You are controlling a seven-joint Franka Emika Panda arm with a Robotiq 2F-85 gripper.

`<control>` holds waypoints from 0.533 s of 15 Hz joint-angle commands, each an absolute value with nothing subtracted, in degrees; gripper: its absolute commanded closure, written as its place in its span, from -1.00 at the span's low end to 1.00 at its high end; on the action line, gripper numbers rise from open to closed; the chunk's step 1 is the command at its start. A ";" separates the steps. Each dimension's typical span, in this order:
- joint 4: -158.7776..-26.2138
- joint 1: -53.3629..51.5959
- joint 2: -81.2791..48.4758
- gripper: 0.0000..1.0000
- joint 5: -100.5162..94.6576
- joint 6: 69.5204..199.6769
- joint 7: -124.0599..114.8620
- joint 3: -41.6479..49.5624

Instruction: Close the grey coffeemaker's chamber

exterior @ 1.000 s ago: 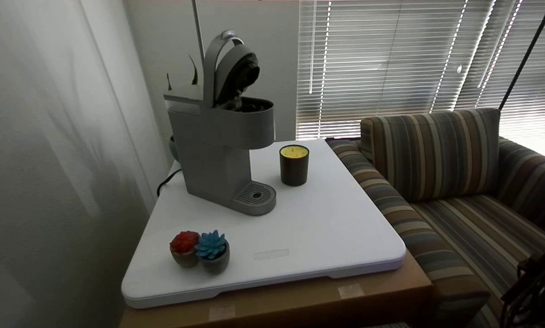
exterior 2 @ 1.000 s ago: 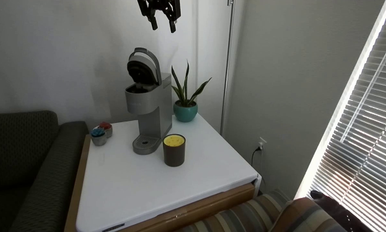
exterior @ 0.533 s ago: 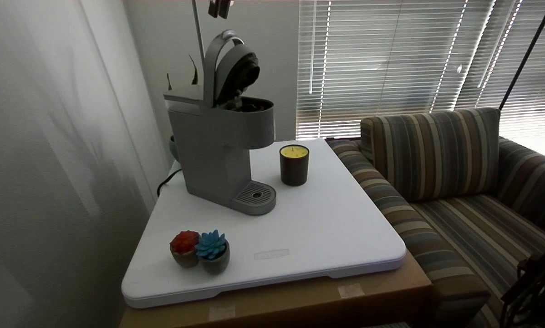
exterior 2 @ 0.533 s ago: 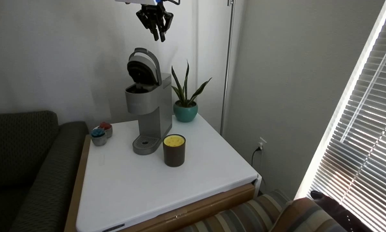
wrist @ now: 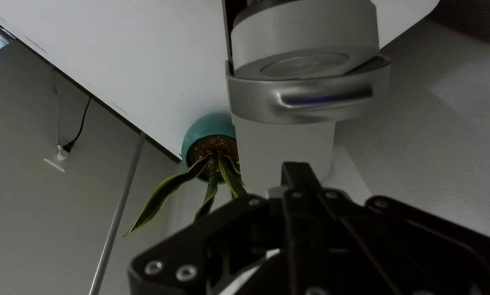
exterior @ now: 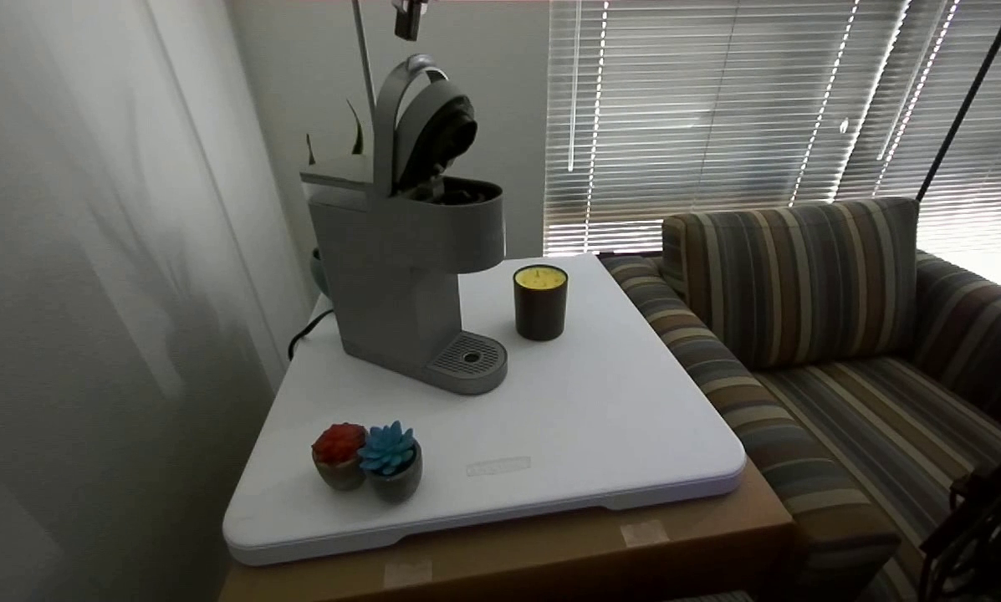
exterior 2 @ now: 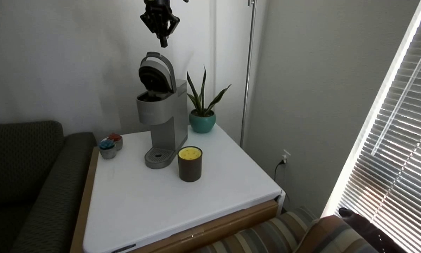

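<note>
Exterior views: the closed tool (exterior 2: 164,43) hangs above the raised chamber (exterior 2: 154,75).

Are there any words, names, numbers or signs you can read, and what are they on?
None can be read.
Faint lettering on the front of the boxy grey coffeemaker: too blurred.
Pale rectangular label on the white, round-cornered, plastic-looking tabletop: too faint.
Narrow dark label on the tabletop's edge: too small.

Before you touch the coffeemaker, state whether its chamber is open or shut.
Open: in both exterior views the chamber lid stands tilted up, with the dark cavity exposed beneath it.
</note>
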State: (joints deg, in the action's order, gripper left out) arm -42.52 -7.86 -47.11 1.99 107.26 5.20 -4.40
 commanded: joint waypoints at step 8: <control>-36.28 -8.46 -48.49 0.99 1.58 90.52 6.58 -4.42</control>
State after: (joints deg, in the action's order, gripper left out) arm -39.52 -8.48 -47.12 1.99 96.15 5.23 -4.40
